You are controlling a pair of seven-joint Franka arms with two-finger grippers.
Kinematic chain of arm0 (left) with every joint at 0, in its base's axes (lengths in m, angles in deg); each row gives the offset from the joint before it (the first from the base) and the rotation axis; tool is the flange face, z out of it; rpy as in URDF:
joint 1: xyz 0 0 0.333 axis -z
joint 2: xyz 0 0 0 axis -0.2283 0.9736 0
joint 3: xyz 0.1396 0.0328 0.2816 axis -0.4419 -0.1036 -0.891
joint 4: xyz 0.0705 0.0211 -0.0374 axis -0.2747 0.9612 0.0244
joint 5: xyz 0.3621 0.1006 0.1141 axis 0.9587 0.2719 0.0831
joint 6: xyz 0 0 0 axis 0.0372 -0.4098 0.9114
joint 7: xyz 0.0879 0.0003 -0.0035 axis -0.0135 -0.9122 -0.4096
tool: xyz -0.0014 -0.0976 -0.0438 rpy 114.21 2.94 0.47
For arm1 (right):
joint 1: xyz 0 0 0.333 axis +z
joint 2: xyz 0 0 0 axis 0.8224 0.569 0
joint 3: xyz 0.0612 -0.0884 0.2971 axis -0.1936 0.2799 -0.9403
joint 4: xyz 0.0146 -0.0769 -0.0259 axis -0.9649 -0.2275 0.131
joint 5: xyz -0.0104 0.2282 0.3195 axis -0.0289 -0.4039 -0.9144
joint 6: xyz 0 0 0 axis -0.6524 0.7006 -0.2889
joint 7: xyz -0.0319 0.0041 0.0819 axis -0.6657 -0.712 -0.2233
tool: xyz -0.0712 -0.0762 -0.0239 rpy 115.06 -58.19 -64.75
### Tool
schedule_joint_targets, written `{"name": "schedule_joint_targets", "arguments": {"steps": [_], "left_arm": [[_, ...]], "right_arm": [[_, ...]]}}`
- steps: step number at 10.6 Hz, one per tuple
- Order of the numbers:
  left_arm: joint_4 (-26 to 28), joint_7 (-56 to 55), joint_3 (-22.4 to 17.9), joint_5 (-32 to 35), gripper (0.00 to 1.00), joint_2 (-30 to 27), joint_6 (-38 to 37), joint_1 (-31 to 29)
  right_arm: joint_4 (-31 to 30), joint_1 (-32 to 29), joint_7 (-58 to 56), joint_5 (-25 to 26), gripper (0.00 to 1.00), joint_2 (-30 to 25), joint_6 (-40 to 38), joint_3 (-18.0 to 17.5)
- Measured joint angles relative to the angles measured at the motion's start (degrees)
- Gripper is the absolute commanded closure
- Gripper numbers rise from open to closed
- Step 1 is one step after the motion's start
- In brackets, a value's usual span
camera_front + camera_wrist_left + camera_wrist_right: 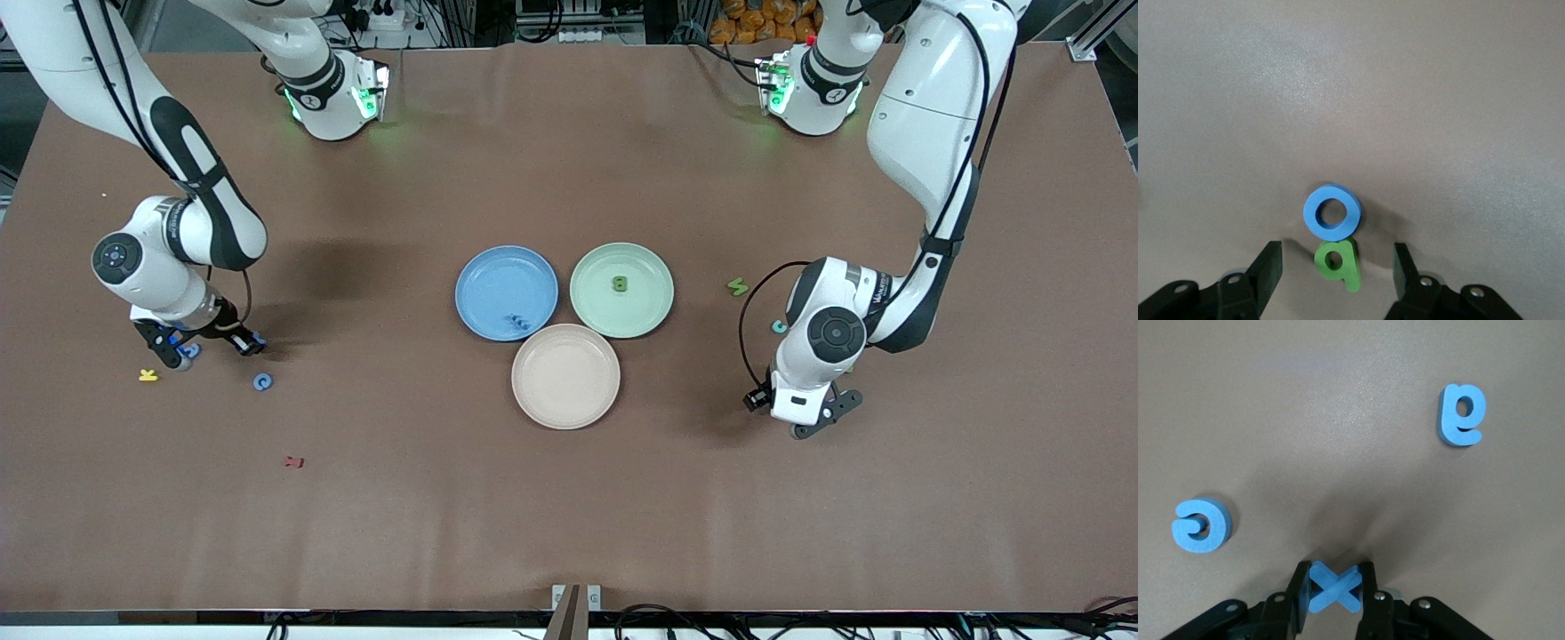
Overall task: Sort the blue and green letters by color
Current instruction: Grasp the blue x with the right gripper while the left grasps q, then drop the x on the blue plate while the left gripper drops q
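Flat blue X (1334, 587) (foam-like) pinched.

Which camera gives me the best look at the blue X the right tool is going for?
The right wrist view: the blue X fills the gap between the right tool fingers, which are pinching it. The front view only shows a blue speck there; the left wrist view misses it.

X letter (1334, 588) between right fingers (1299, 587), ring letter (1331, 213) touching stemmed letter (1339, 264)

Wide brown table (569, 498), dark cluttered edge with cables along its top.
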Motion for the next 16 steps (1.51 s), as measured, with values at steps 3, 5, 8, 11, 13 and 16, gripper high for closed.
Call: {"name": "schedule_joint_targets", "arguments": {"steps": [3, 5, 8, 11, 13, 16], "left_arm": [[0.0, 0.0, 0.02, 0.0, 0.36, 0.2, 0.04, 0.07], [-0.01, 0.0, 0.08, 0.0, 0.46, 0.38, 0.11, 0.18], [-0.31, 0.0, 0.2, 0.0, 0.72, 0.42, 0.45, 0.41], [-0.57, 0.0, 0.22, 0.0, 1.0, 0.45, 0.53, 0.48], [-0.67, 0.5, 0.21, 0.13, 1.0, 0.46, 0.52, 0.52], [-0.77, 0.83, 0.72, 0.27, 1.0, 0.47, 0.52, 0.9]], "right_arm": [[2.6, 0.53, -10.26, 0.2, 1.0, -1.28, -8.9, -0.33], [5.06, 4.1, -15.22, 0.18, 1.0, -3.77, -14.95, -0.63], [6.21, 14.35, -16.06, 0.2, 1.0, -4.92, -15.84, -1.1], [7.62, 24.22, -15.94, 0.17, 1.0, -4.67, -15.85, -1.39], [9.4, 30.02, -15.71, -0.02, 1.0, -3.48, -15.85, -1.49], [13.2, 37.29, -11.4, -0.06, 0.96, 0.07, -15.85, -1.55]]}}
